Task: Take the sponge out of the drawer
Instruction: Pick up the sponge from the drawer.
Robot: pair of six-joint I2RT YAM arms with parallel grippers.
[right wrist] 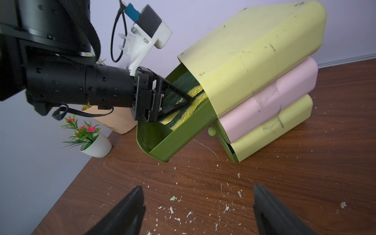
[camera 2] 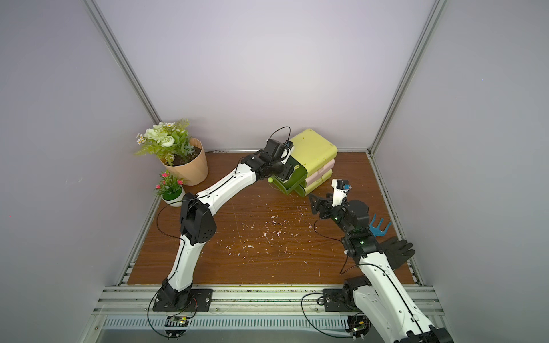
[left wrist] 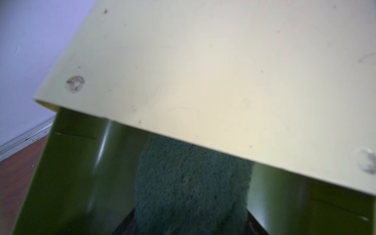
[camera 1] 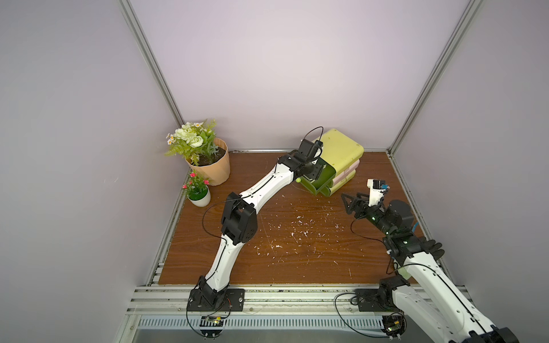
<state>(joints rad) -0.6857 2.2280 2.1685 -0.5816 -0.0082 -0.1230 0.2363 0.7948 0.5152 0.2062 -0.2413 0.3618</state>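
A yellow and pink drawer unit (camera 1: 341, 148) (camera 2: 315, 148) (right wrist: 254, 50) stands tilted at the back of the table. Its top dark green drawer (right wrist: 173, 142) (camera 1: 325, 178) is pulled out. Inside lies the sponge (right wrist: 195, 95) (left wrist: 191, 183), yellow with a green scouring face, bent up in the middle. My left gripper (right wrist: 189, 99) reaches into the drawer, and its fingers press the sponge from both sides. In the left wrist view the sponge fills the gap between the jaws. My right gripper (right wrist: 197, 195) (camera 1: 349, 203) hangs open over the table in front of the unit, holding nothing.
A large flower pot (camera 1: 212, 166) and a small white one (camera 1: 200, 199) stand at the back left. A blue hand rake (camera 2: 380, 227) and a black glove (camera 2: 398, 251) lie by the right arm. White crumbs litter the wooden table (camera 1: 297, 252).
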